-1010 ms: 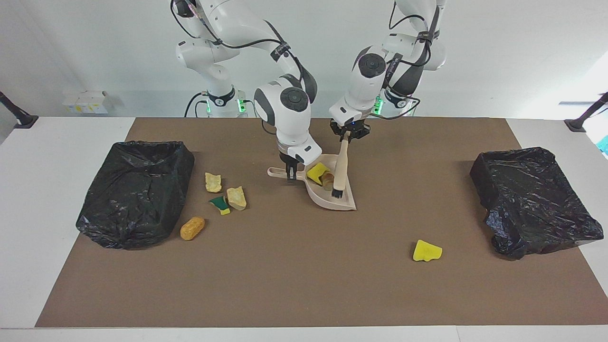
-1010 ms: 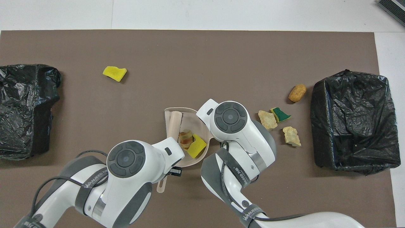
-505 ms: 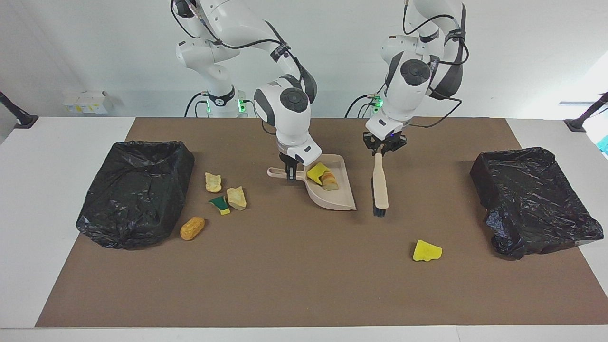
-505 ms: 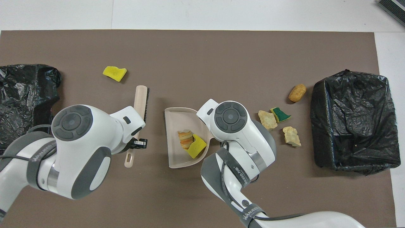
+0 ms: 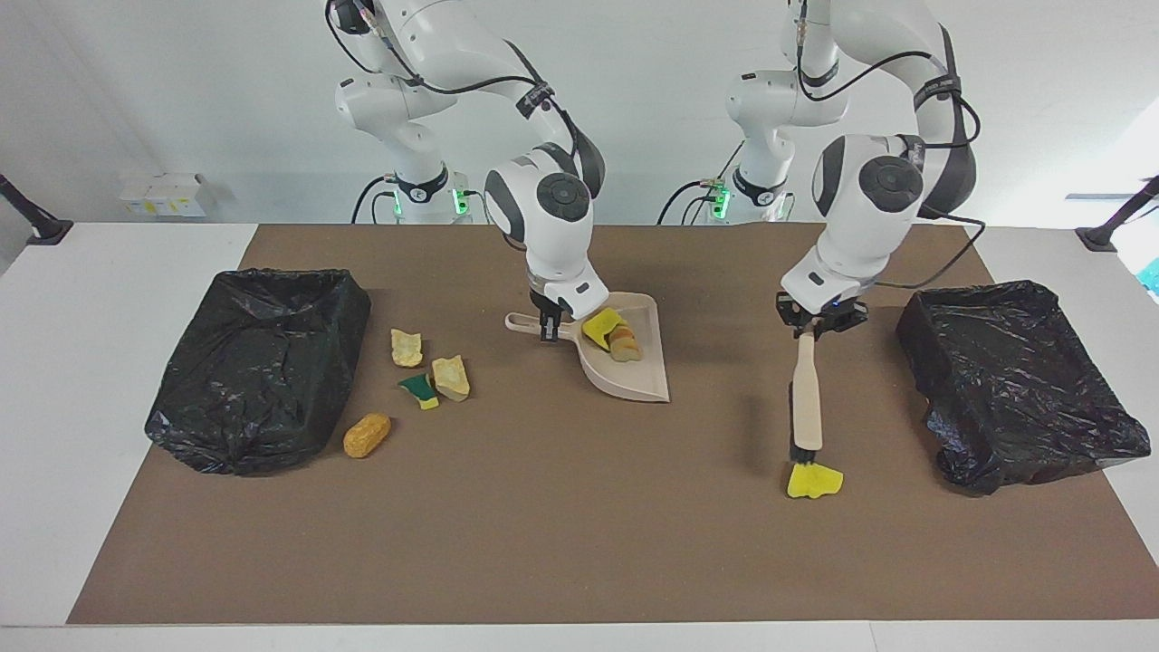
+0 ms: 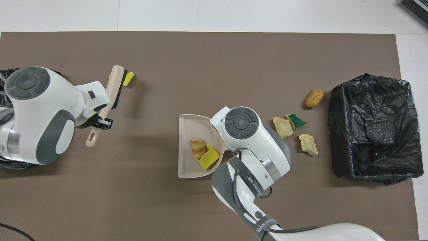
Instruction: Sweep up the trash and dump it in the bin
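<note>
My left gripper (image 5: 819, 326) is shut on the handle of a beige brush (image 5: 806, 398), also in the overhead view (image 6: 112, 87). Its black bristles hover above a yellow sponge bit (image 5: 813, 481) on the mat. My right gripper (image 5: 550, 328) is shut on the handle of the beige dustpan (image 5: 634, 376). The pan (image 6: 189, 125) holds a yellow sponge bit (image 5: 600, 326) and a bread-like piece (image 5: 623, 344). Two beige chunks (image 5: 407, 347) (image 5: 451, 377), a green-and-yellow sponge bit (image 5: 418, 389) and an orange-brown lump (image 5: 367, 435) lie between the pan and the bin at the right arm's end.
A black-bagged bin (image 5: 258, 362) stands at the right arm's end of the brown mat. Another black-bagged bin (image 5: 1014, 380) stands at the left arm's end, beside the brush. In the overhead view my left arm covers most of that bin.
My left gripper carried the brush out of the dustpan and toward the left arm's end, to above the lone yellow sponge bit. The dustpan shifted slightly in my right gripper.
</note>
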Motion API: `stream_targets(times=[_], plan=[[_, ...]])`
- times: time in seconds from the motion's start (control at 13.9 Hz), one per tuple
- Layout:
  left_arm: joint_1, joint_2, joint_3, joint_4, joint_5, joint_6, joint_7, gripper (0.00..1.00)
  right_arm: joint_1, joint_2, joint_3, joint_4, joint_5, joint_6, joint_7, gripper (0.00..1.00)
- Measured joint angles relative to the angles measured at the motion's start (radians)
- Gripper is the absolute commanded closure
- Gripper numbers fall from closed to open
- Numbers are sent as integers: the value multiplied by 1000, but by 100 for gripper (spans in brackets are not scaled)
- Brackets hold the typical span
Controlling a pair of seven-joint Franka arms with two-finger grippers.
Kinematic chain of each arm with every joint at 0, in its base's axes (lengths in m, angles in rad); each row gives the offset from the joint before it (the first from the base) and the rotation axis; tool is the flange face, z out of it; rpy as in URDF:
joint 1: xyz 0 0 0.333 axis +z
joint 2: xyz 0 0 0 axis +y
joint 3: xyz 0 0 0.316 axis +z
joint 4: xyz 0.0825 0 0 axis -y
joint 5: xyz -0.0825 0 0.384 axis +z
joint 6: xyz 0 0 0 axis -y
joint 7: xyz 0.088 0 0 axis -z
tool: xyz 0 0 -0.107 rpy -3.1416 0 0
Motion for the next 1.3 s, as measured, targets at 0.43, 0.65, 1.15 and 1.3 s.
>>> stream_targets(times=[0.43,0.65,1.15,1.3], plan=[[111,201,0,220,134,3,191,100,5,-1,0,0,0,-15,38,100],[110,252,-10,251,154,40,230,100,5,-1,0,0,0,-16,40,100],[95,259,-30,197,154,55,305,100,9,-2,0,0,0,-19,74,100],[93,235,-42,140,152,56,334,100,23,-4,0,0,0,-21,122,100]])
